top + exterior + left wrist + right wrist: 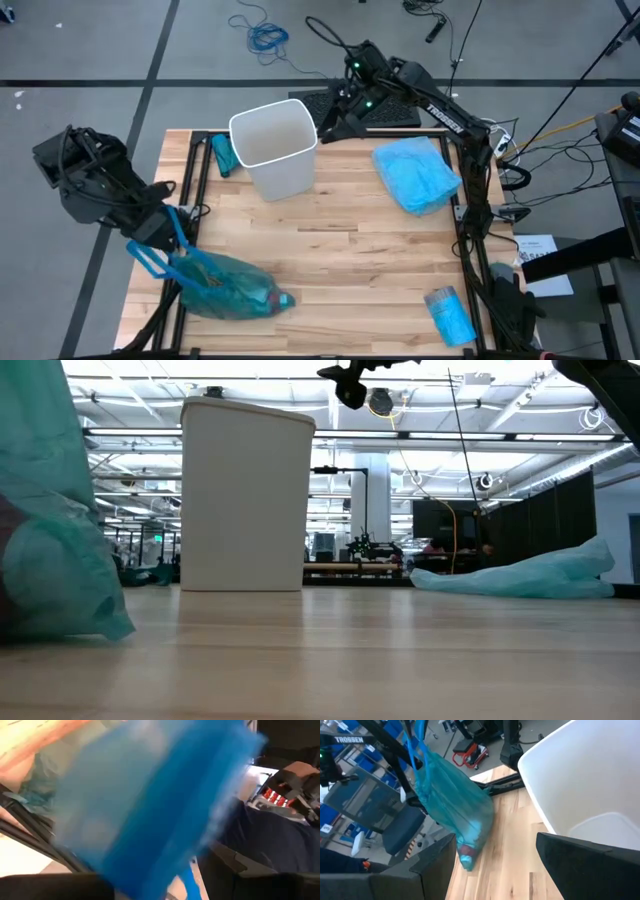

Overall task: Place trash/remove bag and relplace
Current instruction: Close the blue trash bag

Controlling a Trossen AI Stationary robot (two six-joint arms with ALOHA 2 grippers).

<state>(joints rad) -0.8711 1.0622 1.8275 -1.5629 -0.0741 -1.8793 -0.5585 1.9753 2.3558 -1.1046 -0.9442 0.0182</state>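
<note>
1. The full bag [225,285] with the trash lies near left; the left gripper [160,232] is at its blue handles [150,258] — grip cannot be told. A snag could drag it off the edge.
2. Far centre, the right gripper [335,122], fingers spread, hovers beside the empty bin [275,148] — it could tip it.

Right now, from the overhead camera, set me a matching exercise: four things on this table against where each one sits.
Things:
1. white bin
2. filled teal bag
3. flat blue bag
4. blue roll

Places:
A. near right corner of the table
B. far right part of the table
C. near left, by the left gripper
D. far side, left of centre, just off the right gripper

Pairs: 1-D, 2-C, 3-B, 4-A
</note>
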